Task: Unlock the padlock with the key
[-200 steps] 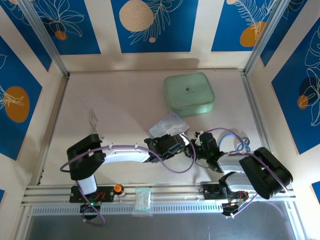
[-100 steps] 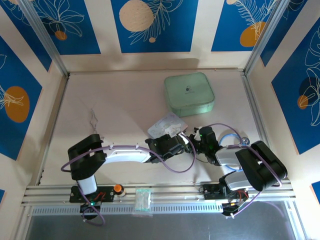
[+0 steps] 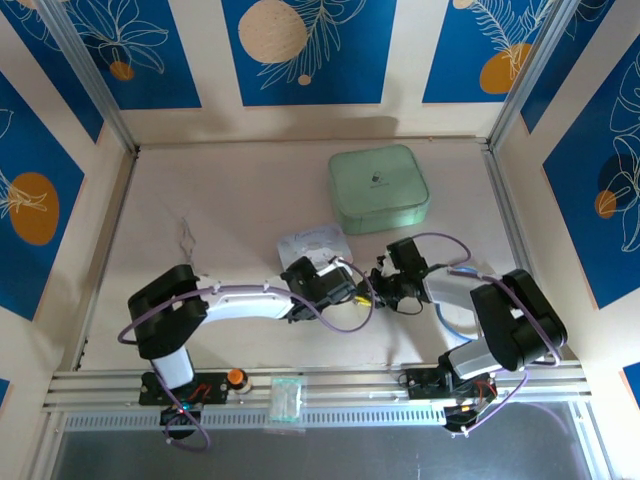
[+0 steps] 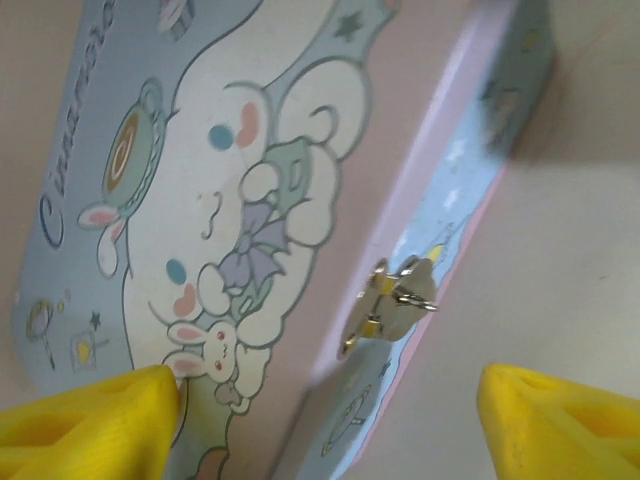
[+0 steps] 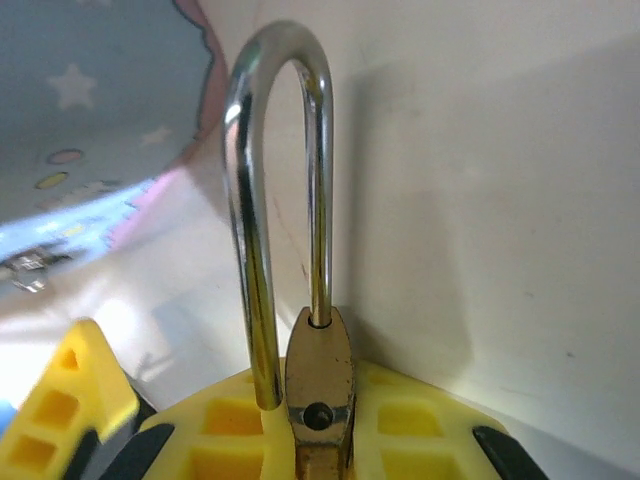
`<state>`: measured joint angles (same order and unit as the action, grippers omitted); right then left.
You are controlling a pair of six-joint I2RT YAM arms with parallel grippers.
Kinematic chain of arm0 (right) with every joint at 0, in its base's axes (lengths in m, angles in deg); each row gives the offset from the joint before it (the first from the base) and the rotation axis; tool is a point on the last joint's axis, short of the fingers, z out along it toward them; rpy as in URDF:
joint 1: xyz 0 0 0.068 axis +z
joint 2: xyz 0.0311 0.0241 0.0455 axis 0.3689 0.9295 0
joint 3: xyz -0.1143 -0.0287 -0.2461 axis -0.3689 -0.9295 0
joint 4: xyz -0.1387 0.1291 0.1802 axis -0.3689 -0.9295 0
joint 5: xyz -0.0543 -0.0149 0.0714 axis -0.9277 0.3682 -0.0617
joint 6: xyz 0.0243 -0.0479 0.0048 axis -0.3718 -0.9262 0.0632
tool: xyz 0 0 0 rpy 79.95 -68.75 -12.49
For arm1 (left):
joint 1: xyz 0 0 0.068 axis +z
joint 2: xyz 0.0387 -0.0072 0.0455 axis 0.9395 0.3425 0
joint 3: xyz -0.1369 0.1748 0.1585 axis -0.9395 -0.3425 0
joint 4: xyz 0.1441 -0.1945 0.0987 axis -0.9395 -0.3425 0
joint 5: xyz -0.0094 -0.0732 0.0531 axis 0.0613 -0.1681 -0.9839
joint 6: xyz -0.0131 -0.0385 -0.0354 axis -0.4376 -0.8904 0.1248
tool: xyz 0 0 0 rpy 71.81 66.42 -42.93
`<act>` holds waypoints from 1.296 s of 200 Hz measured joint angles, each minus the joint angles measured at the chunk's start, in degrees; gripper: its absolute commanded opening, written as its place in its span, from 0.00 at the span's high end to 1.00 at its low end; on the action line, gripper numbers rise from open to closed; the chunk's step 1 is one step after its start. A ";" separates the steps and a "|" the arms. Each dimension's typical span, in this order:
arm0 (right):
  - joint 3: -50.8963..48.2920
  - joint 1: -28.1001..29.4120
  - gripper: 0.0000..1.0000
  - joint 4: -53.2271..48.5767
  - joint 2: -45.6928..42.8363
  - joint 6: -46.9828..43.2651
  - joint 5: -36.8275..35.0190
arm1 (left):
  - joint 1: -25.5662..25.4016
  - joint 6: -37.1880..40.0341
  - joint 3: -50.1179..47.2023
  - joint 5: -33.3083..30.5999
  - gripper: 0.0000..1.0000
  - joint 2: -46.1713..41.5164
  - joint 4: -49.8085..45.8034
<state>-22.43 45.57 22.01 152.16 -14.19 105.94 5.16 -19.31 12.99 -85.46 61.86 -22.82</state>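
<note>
My right gripper [image 5: 318,425] is shut on the padlock [image 5: 320,385], its yellow pads clamping the brass body. The silver shackle [image 5: 278,150] stands up with one leg out of the body and hanging free beside it. My left gripper [image 4: 325,420] is open, its yellow fingertips [image 4: 95,420] wide apart and nothing between them, hovering over the pale blue cartoon tin [image 4: 200,200] by its small metal hasp [image 4: 395,298]. In the top view both grippers meet just below the tin [image 3: 312,243], left gripper [image 3: 345,290] facing right gripper [image 3: 385,285]. The key is hidden.
A pale green square box [image 3: 378,188] sits at the back of the table. Thin silver forceps [image 3: 187,235] lie at the left. A small clear packet [image 3: 287,400] and an orange knob [image 3: 236,377] sit on the front rail.
The cartoon tin has slid left and slightly back. The left gripper has moved left and back with it, and the right gripper has stayed about where it was.
</note>
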 measured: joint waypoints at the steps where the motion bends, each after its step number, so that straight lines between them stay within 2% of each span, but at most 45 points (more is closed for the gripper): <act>1: 0.33 0.00 0.94 -0.66 0.13 -0.26 -0.04 | 0.09 -0.24 -0.04 -0.02 0.14 -0.04 -0.11; 13: 2.56 -0.13 0.93 -4.74 1.31 -2.78 0.02 | 0.87 -0.85 -0.44 -0.48 0.05 -0.37 -0.83; 37: 6.45 -0.31 0.90 -11.17 3.82 -6.86 0.35 | 2.14 -2.86 -0.96 -1.46 0.01 -1.01 -1.44; 77: 9.29 -0.55 0.83 -20.06 4.63 -11.52 -0.50 | 3.39 -6.56 -0.94 -4.48 0.01 -1.07 -2.49; 121: 11.82 -0.72 0.77 -29.42 4.85 -15.21 -4.46 | 7.67 -9.33 -4.28 -3.80 0.01 -3.23 -0.31; 149: 13.09 -0.70 0.70 -32.28 5.64 -16.50 -5.46 | 8.92 -9.44 -4.83 -3.58 0.00 -3.56 0.44; 180: 13.92 -0.61 0.69 -34.64 5.66 -16.61 -7.02 | 10.25 -9.33 -6.29 -1.90 0.01 -4.83 2.36; 230: 15.89 1.01 0.66 -39.95 5.22 -16.61 -13.88 | 11.76 -8.26 -6.91 0.33 0.00 -7.43 4.22; 245: 16.46 1.68 0.61 -41.05 5.22 -16.57 -15.26 | 12.28 -7.58 -6.91 0.66 0.01 -7.43 4.59; 259: 16.81 2.49 0.52 -41.64 5.22 -16.44 -16.00 | 12.87 -7.26 -6.91 0.76 0.01 -7.54 4.72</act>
<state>-5.63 48.06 -19.63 157.38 -30.62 89.94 18.03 -26.57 6.09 -84.70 54.32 -18.10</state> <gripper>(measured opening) 0.417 0.994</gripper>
